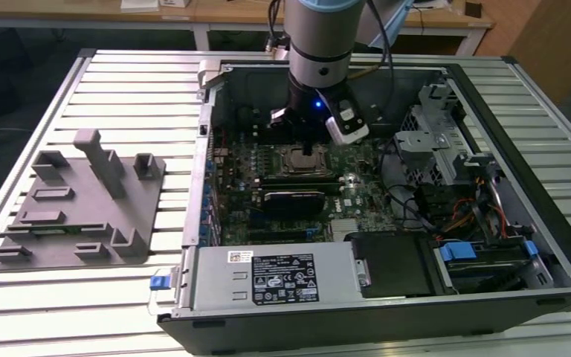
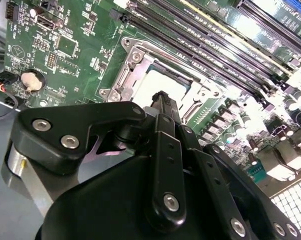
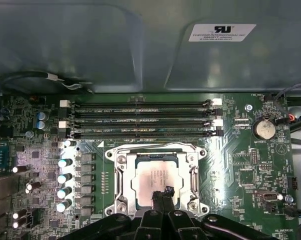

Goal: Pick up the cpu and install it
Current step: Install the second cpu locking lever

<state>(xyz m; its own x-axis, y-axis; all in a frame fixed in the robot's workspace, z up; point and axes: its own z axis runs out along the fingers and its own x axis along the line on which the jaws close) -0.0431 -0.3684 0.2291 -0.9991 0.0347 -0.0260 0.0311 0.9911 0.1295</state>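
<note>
The cpu (image 3: 153,176) lies flat inside the black socket with the metal frame (image 3: 121,176) on the green motherboard, its silvery top facing up. In the second wrist view the cpu (image 2: 158,86) shows as a pale square within the socket frame (image 2: 121,75). My gripper (image 3: 163,192) hangs just over the cpu's near edge, its two black fingers (image 3: 156,205) pressed together at the tips with nothing between them. In the exterior view my gripper (image 1: 311,149) points straight down into the open computer case above the socket (image 1: 300,160).
Long memory slots (image 3: 143,120) run beside the socket, and a row of capacitors (image 3: 64,177) and a coin battery (image 3: 264,130) stand near it. The case walls (image 1: 206,134) surround the board. A grey plastic tray with posts (image 1: 77,208) sits on the slatted table at the exterior view's left.
</note>
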